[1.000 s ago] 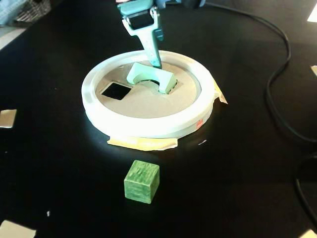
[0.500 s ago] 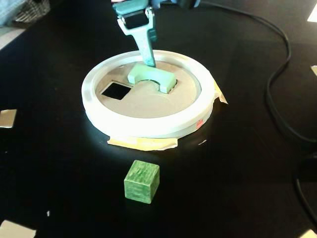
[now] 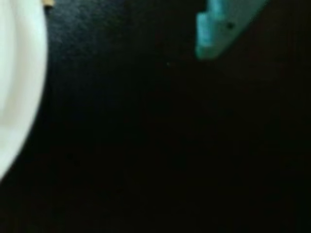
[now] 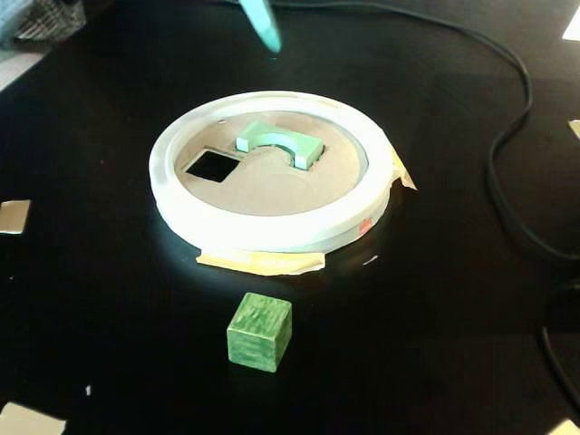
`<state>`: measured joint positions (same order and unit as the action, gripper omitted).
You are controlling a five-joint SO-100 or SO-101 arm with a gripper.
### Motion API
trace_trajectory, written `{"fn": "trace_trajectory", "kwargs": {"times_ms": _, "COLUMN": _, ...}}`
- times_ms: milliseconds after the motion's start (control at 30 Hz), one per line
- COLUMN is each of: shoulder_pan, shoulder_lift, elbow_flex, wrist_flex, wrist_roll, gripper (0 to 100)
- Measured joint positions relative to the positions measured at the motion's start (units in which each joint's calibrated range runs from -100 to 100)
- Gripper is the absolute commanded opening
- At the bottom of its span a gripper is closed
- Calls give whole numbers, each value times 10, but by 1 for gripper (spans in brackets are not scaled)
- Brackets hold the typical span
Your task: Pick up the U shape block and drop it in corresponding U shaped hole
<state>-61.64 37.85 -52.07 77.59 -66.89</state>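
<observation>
Up at the top edge of the fixed view, only one teal fingertip of the gripper (image 4: 263, 25) pokes into frame, high above the black table (image 4: 435, 299) and clear of everything. The wrist view gives just a blurred teal finger (image 3: 221, 26) over dark tabletop, so whether the claw is wide or narrow I cannot tell; it carries nothing that I can see.

Below it, the U shape block (image 4: 276, 145) sits sunk into the U shaped hole (image 4: 299, 161) in the brown cardboard disc (image 4: 272, 186), its pale mint top standing a little proud of the cardboard, the arch facing the camera. The white ring (image 4: 172, 195) rims the disc, and the square cutout (image 4: 211, 166) just left of the block is empty. The darker green cube (image 4: 259, 332) stands near the front of the table, well apart from the ring.

My read: the drop looks done, block seated. What's left is simply to pull the arm clear without touching the ring
</observation>
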Motion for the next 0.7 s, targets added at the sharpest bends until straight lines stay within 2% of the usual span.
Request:
{"fn": "trace_trajectory", "kwargs": {"times_ms": 167, "shoulder_pan": 25, "shoulder_lift": -46, "elbow_flex": -1, "wrist_flex": 102, "wrist_roll": 65, "gripper": 98}}
{"fn": "trace_trajectory", "kwargs": {"times_ms": 267, "shoulder_pan": 89, "shoulder_lift": -82, "elbow_flex": -1, "wrist_flex": 185, "wrist_roll": 124, "gripper": 98}}
{"fn": "trace_trajectory", "kwargs": {"times_ms": 333, "shoulder_pan": 119, "shoulder_lift": -99, "elbow_flex": -1, "wrist_flex": 201, "wrist_roll": 143, "gripper": 98}}
{"fn": "trace_trajectory", "kwargs": {"times_ms": 500, "shoulder_pan": 231, "shoulder_lift": -123, "elbow_flex": -1, "wrist_flex": 218, "wrist_roll": 231, "gripper": 98}}
{"fn": "trace_trajectory", "kwargs": {"times_ms": 567, "shoulder_pan": 265, "shoulder_lift": -132, "elbow_flex": -1, "wrist_flex": 220, "wrist_roll": 280, "gripper": 98}}
{"fn": "trace_trajectory", "kwargs": {"times_ms": 600, "shoulder_pan": 294, "shoulder_lift": -141, "elbow_flex": -1, "wrist_flex": 220, "wrist_roll": 326, "gripper": 98}}
{"fn": "trace_trajectory", "kwargs": {"times_ms": 700, "shoulder_pan": 355, "shoulder_lift": -159, "elbow_flex": -1, "wrist_flex": 220, "wrist_roll": 393, "gripper": 98}}
